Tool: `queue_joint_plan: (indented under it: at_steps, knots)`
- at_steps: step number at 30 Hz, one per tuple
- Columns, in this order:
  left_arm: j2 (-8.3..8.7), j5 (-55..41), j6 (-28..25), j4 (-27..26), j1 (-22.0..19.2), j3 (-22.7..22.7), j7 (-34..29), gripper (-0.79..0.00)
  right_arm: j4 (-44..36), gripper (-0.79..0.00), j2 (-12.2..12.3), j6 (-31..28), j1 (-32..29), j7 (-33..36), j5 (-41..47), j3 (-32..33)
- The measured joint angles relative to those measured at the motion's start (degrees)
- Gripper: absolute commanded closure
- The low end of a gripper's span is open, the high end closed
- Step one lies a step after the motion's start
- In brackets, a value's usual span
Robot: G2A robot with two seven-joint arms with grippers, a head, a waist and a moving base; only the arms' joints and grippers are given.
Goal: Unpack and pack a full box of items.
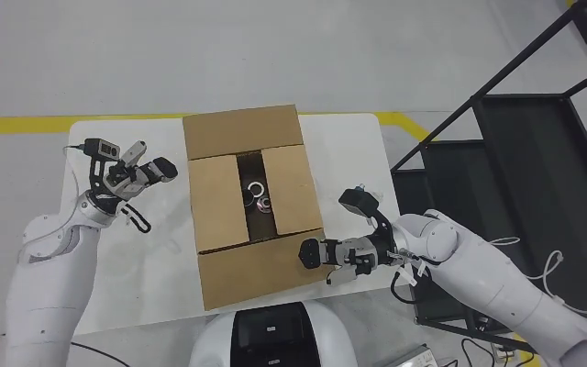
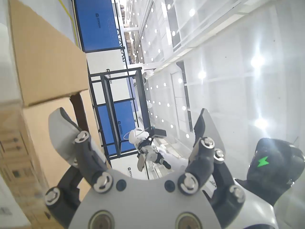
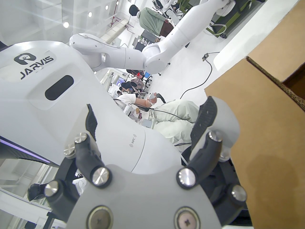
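Right pincer [image 3: 149,107] agape beside corrugated box [image 3: 262,125]

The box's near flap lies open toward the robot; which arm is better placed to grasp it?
Probably right: the right end effector is open at the edge of the near flap, while the left end effector is left of the box.

Grey floor [image 1: 275,46] lies beyond the white table [image 1: 353,156]; a yellow line [image 1: 37,124] crosses it along the table's far edge; a black rack [image 1: 523,147] stands just beside the table's right edge; blue panels [image 2: 95,24] in black frames line the hall; round lights [image 2: 257,61] dot the white ceiling.
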Motion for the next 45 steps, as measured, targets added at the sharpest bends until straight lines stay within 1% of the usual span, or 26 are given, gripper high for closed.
queue_joint_plan:
  at_steps: [1, 2, 3, 6, 9, 12, 15, 17, 18, 21, 27, 40, 42, 45]
  knots:
    - [0.28, 0.04, 0.29, -2.87, 2.97, -1.59, 0.01, -0.785, -0.14, -0.785, -0.09, 0.56, -0.02, -0.56, -0.17, 0.07]
    - [0.46, 0.04, 0.42, -4.78, 4.99, -2.62, -0.07, -0.785, -0.33, -0.785, -0.23, 1.63, 0.06, -1.4, -0.78, 0.08]
    - [0.66, 0.21, 0.62, -6.93, 7.36, -3.81, -0.23, -0.785, -0.96, -0.785, -0.5, 3.71, 0.42, -2.37, -1.96, -0.18]
    - [1.07, 1.35, 1.02, -10.74, 11.65, -6.21, -0.5, -0.785, -2.25, -0.785, -1.77, 9.55, 2.98, -3.93, -4.1, -1.73]
    - [1.33, 2.21, 1.02, -12.89, 14.0, -7.81, -0.94, -0.785, -2.18, -0.785, -3.43, 16.01, 6.87, -5.24, -7.47, -4.02]
    - [1.63, 2.34, 1.35, -14.21, 15.76, -9.48, -2.5, -0.785, -1.13, -0.785, -5.98, 24.93, 11.94, -8.32, -13.24, -7.79]
    - [1.89, 2.47, 1.37, -15.13, 16.96, -10.92, -4.15, -0.785, 1.14, -0.785, -8.62, 31.04, 15.82, -11.94, -17.75, -11.57]
    - [2.02, 2.71, 1.3, -15.58, 17.63, -11.68, -4.68, -0.785, 2.95, -0.785, -10.24, 32.16, 17.55, -14.12, -18.77, -13.58]
    - [2.08, 2.54, 1.3, -15.87, 18.05, -12.09, -4.9, -0.785, 4.29, -0.785, -11.26, 32.07, 18.49, -15.42, -19.12, -14.68]
    - [2.16, 1.69, 1.26, -16.52, 18.9, -12.77, -5.53, -0.785, 7.66, -0.785, -13.28, 31.47, 20.11, -17.85, -19.98, -16.61]
    - [2.16, 1.58, 1.23, -16.59, 18.97, -12.79, -5.61, -0.785, 13.67, -0.785, -17.23, 32.58, 23.73, -16.83, -22.02, -20.34]
    - [2.16, 1.61, 1.28, -16.64, 18.96, -12.75, -5.58, -0.785, 14.03, -0.785, -17.45, 32.65, 23.74, -17.05, -22.03, -20.44]
    - [2.16, 2.59, 2.08, -17.33, 18.7, -12.18, -5.03, -0.785, 14.47, -0.785, -17.87, 33.8, 23.09, -17.99, -21.61, -20.72]
    - [2.25, 5.34, 3.1, -18.66, 17.61, -11.6, -3.53, -0.785, 14.91, -0.785, -19.62, 36.69, 23.89, -18.58, -22.18, -22.06]
